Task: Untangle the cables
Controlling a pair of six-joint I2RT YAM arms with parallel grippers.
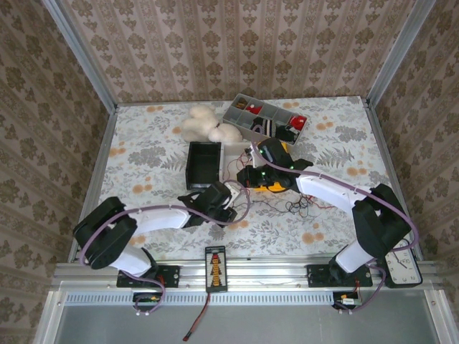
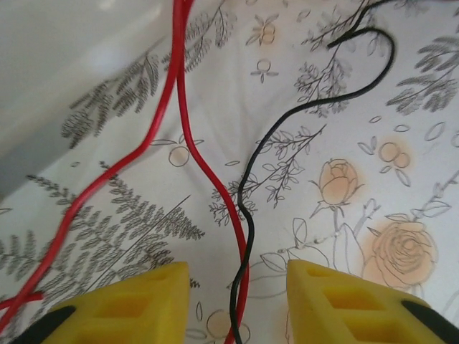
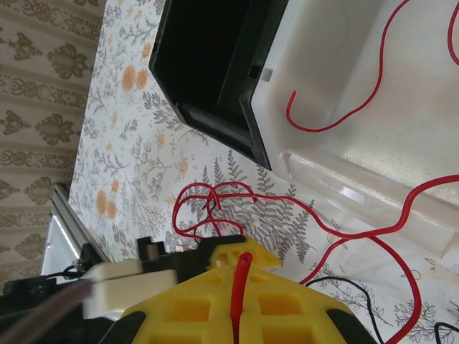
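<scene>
The cables lie on the flowered tablecloth: a thin red cable (image 2: 215,179) and a thin black cable (image 2: 287,122) run side by side and cross between the yellow fingers (image 2: 143,301) of my left gripper (image 2: 238,266). It is open around both and touches neither. My right gripper (image 3: 240,259) is shut on an end of the red cable (image 3: 239,287); more red loops (image 3: 208,197) lie just beyond it. From above, the left gripper (image 1: 233,192) and right gripper (image 1: 252,174) sit close together mid-table, with a small tangle (image 1: 290,206) to their right.
A black bin (image 1: 203,165) and a clear container (image 3: 373,107) holding a red strand stand just behind the grippers. A grey compartment tray (image 1: 262,115) and white fluffy lumps (image 1: 204,125) are at the back. A clock (image 1: 405,269) lies at the near right.
</scene>
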